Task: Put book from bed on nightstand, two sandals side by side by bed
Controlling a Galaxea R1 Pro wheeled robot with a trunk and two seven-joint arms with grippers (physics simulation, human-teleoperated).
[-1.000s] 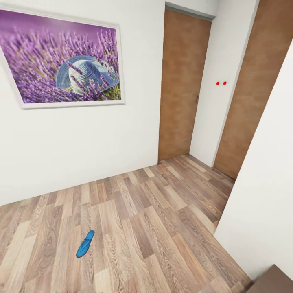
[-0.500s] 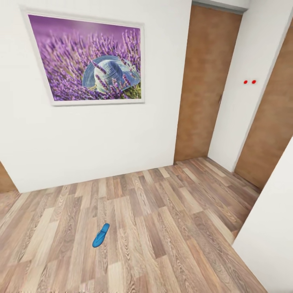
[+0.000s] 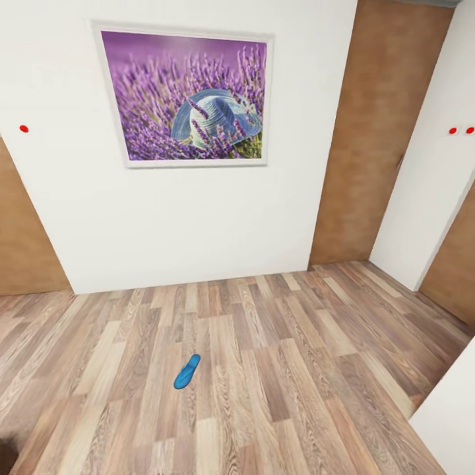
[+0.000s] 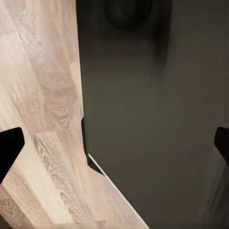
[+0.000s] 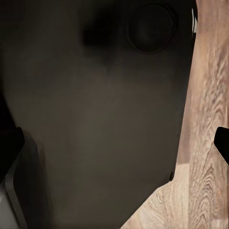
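Note:
One bright blue sandal (image 3: pixel 187 371) lies flat on the light brown plank floor (image 3: pixel 277 369), some way out from the white wall. The other sandal, the book and the nightstand are out of view. In the left wrist view my left gripper (image 4: pixel 116 145) is open, its dark fingertips (image 4: pixel 9 148) far apart over the floor and the robot's dark base (image 4: pixel 152 119). In the right wrist view my right gripper (image 5: pixel 116 143) is also open, with nothing between its fingers, above the same dark base (image 5: pixel 95 119).
A framed lavender-and-hat picture (image 3: pixel 188 99) hangs on the white wall. Brown doors stand at the left (image 3: pixel 23 231) and at the right (image 3: pixel 369 145). A white wall corner (image 3: pixel 448 422) juts in at the near right.
The whole head view has swung left, so the picture and the sandal sit further right in it and a left door has come into sight. The sandal itself has not moved.

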